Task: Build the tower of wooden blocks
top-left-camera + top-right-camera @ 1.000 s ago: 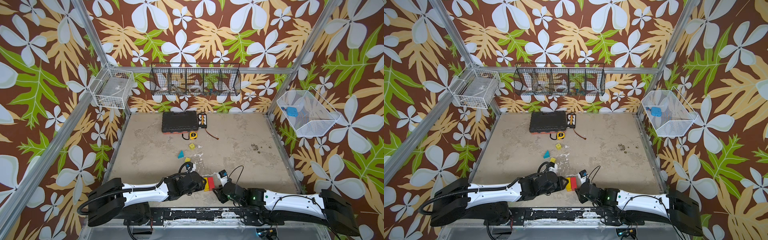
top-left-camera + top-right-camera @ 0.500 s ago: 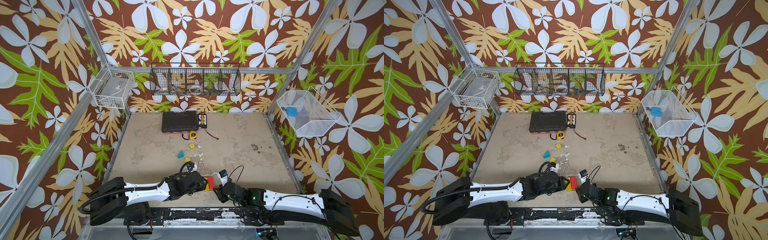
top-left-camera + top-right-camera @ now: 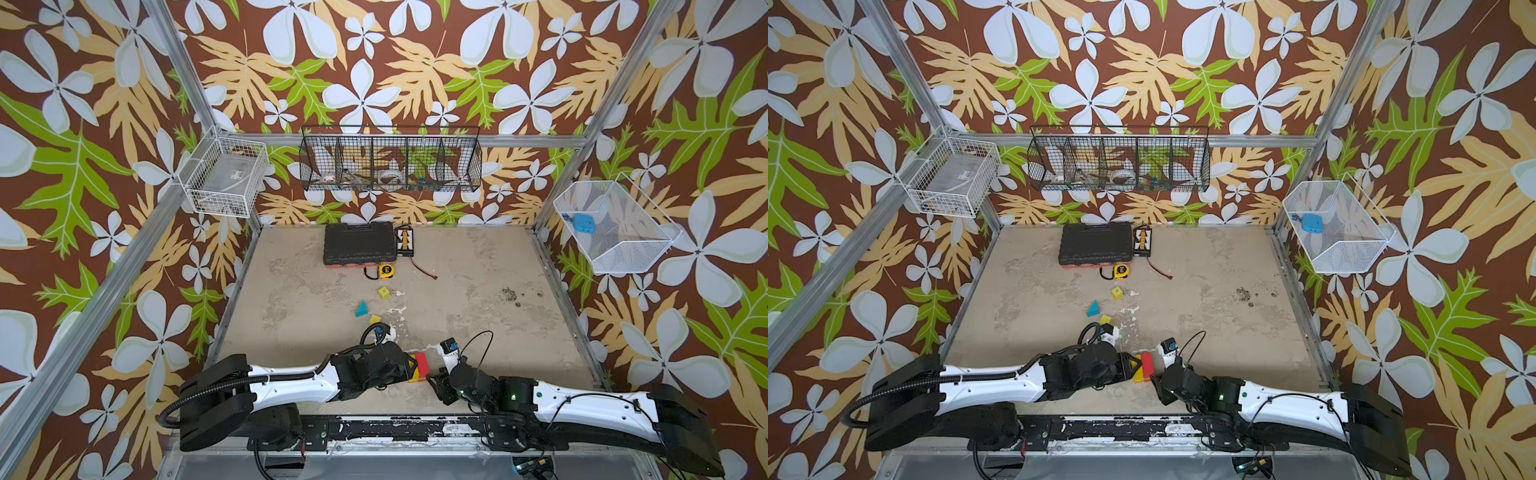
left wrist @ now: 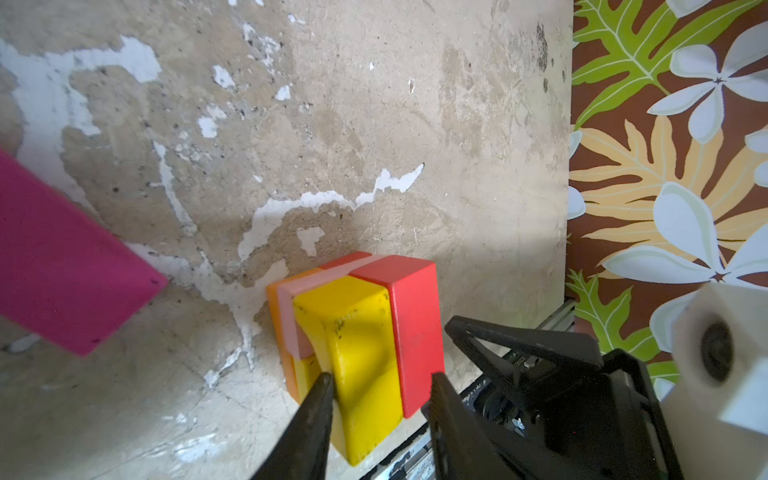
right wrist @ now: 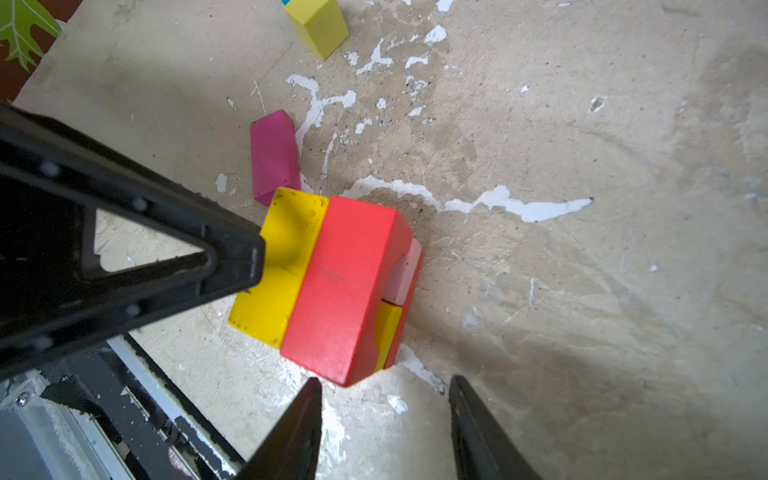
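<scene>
In both top views the tower [image 3: 419,368] is sitting low near the front edge of the worn beige tabletop [image 3: 478,291], a red and yellow lump between the two arms. The left pincer [image 3: 409,369] is reaching against its left side, and the right pincer [image 3: 434,380] is hovering just right of it. Beyond the tower a yellow block [image 3: 375,319], a teal wedge [image 3: 361,309] and a yellow cube [image 3: 383,292] are lying apart. Farther beyond, a tape measure [image 3: 385,271] and a black case [image 3: 359,245] are resting by the back wall. Flowered brown wallpaper is covering every wall. A white wire basket [image 3: 946,183], a black wire rack [image 3: 1119,162] and a mesh bin [image 3: 1337,228] are hanging from the metal frame, well above the tower.

In the left wrist view the tower is showing a yellow arch [image 4: 357,353] beside a red brick [image 4: 415,324], with a pink piece [image 4: 291,316] and orange peeking out lower down. The left pincer's jaws are standing narrowly apart, their tips at the arch and the brick; I cannot tell whether they are squeezing. A magenta brick [image 4: 62,266] is lying near the tower on flaking white patches.

In the right wrist view the right pincer's jaws are gaping partway and holding nothing, their tips just short of the red brick's corner. Cracked, chipped paint is spreading around the tower.
</scene>
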### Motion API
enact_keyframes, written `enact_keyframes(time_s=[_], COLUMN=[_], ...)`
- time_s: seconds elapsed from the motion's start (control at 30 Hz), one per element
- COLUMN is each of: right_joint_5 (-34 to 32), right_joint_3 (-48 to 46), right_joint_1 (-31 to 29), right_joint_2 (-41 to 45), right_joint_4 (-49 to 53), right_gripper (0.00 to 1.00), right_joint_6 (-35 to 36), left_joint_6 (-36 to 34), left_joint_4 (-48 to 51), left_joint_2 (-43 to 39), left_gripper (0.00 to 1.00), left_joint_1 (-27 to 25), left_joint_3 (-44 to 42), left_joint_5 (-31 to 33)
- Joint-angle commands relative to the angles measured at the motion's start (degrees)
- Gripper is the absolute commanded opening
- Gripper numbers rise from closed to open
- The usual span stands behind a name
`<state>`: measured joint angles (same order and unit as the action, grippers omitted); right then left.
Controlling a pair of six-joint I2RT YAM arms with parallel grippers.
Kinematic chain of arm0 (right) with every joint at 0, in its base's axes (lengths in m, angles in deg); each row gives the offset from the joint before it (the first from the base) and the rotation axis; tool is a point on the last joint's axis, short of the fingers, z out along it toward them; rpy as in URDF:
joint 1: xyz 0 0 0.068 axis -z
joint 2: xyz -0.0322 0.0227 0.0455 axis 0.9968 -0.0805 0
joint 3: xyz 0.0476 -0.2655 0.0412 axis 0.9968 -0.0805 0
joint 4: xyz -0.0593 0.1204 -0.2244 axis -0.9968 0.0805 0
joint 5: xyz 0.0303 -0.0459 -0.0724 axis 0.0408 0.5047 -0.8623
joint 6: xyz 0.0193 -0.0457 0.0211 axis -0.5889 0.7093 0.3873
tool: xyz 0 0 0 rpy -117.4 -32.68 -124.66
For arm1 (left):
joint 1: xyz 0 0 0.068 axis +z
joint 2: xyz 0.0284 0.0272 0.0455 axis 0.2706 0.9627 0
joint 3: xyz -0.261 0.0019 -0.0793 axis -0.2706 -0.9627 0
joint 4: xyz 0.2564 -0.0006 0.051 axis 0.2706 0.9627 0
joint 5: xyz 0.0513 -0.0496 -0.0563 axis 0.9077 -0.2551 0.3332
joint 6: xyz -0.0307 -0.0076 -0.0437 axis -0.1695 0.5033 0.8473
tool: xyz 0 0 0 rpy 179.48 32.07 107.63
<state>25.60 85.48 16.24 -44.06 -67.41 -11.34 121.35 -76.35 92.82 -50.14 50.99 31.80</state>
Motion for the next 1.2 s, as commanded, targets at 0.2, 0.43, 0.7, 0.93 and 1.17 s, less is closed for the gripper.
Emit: enact_keyframes(time_s=[0.2,0.43,0.7,0.93,1.17], right_joint_5=[-0.18,-0.09,2.29,0.44,-0.91], right_joint_3=[0.40,0.49,1.09,1.33,6.55], right_joint_1=[-0.07,-0.09,-0.03,-0.16,-0.36], right_joint_2=[-0.46,-0.73,-4.16,-0.11,3.55], right_joint_4=[0.22,-0.18,-2.68,0.75,9.40], right_gripper=[0.50,0.50,0.51,0.54,0.57], right_joint_6=[0.08,0.05,1.29,0.42,2.27], left_joint_6=[0.60,1.10,0.52,-1.51,-8.36], left_joint_4=[0.14,2.05,2.87,7.80,18.54], left_joint_2=[-0.76,-3.33,-4.21,-11.60,-22.17], left_gripper=[0.40,0.41,0.41,0.41,0.42], left_joint_1=[0.08,0.23,1.05,6.16,22.73], left_joint_3=[-0.31,-1.01,-1.10,-2.38,-2.30], left_joint_5=[1.01,3.14,3.12,3.71,1.17])
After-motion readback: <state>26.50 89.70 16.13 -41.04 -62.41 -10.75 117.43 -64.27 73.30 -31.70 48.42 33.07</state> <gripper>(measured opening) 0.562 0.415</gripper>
